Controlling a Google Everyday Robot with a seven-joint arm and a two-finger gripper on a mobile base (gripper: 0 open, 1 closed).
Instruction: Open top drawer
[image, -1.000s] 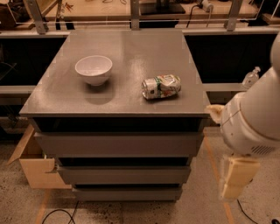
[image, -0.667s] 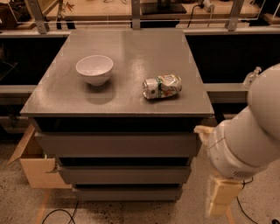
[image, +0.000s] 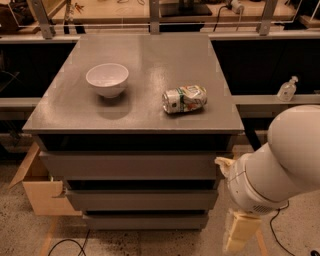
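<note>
The top drawer (image: 130, 166), sitting just under the countertop (image: 135, 112), is looking rigid, smooth and handleless, probably needing a pull behind its upper lip, while the gripper (image: 241, 231) is hanging front-right of the countertop, its jaws wide open.

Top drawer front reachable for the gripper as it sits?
Probably yes. The gripper hangs front-right of the cabinet, just above the level of the top drawer; nothing stands between them. The bowl and can sit on top, out of the way.
</note>
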